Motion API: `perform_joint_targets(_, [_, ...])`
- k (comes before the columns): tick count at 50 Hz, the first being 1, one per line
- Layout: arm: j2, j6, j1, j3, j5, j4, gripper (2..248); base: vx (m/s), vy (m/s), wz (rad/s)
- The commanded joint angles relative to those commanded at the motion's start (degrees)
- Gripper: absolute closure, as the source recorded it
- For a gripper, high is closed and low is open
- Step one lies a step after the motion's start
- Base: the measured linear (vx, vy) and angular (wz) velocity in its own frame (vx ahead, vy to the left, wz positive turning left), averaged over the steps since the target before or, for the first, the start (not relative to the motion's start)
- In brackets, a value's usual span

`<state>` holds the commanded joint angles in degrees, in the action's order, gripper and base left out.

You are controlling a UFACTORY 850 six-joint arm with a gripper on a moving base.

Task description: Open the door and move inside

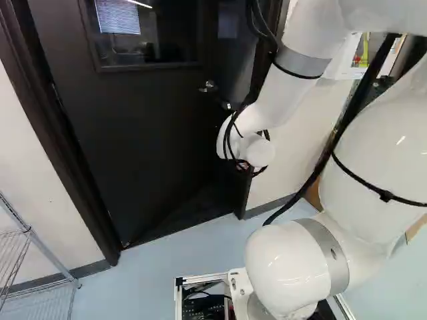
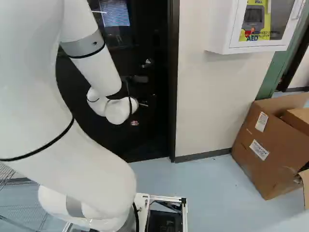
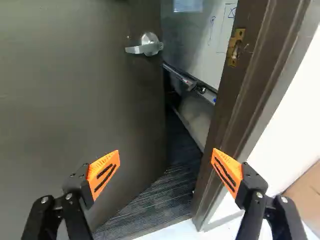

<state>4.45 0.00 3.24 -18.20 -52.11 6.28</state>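
Door: dark slab door (image 1: 140,133), upright, far side of the scene ahead of us, ajar and angled away into the room beyond. Hinges on its left, free edge on its right. We judge it heavy and stiff but willing to swing, slow to start, perhaps pushing back if a closer is fitted; we see none. Flat, smooth face; pads could skate if the push comes at a slant.

Door frame (image 3: 233,105): rigid, won't give. We'd keep clear of its right jamb.

Arm (image 1: 288,93): reaching forward to the door's free-edge side.

Cardboard box (image 2: 263,145): on the floor, right of the doorway, out of the swing.

Window pane (image 1: 143,33): high in the door, the fragile part. No load there.

Opening: dark carpet (image 3: 165,195) shows through it, between free edge and jamb. Looks too narrow for our base; wants widening before we drive in.

Claw (image 3: 165,151): fingers spread wide, nothing pinched, one before the door face, the other before the jamb.

Lever handle (image 3: 144,47): ahead of the claw, metal, hard, likely slick. With the door ajar, probably no turning needed. Best contact: flat push below it, near the free edge, for leverage.

Strike plate (image 3: 236,47): on the jamb; could snag a finger.
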Motion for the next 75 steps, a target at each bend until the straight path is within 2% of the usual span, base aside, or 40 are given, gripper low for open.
perform_joint_targets(18, [4.77,0.0,-0.11,4.5,0.0,0.0,3,0.0,0.0,0.0])
perform_joint_targets(75, [5.04,0.0,-0.11,4.74,0.0,0.0,3,0.0,0.0,0.0])
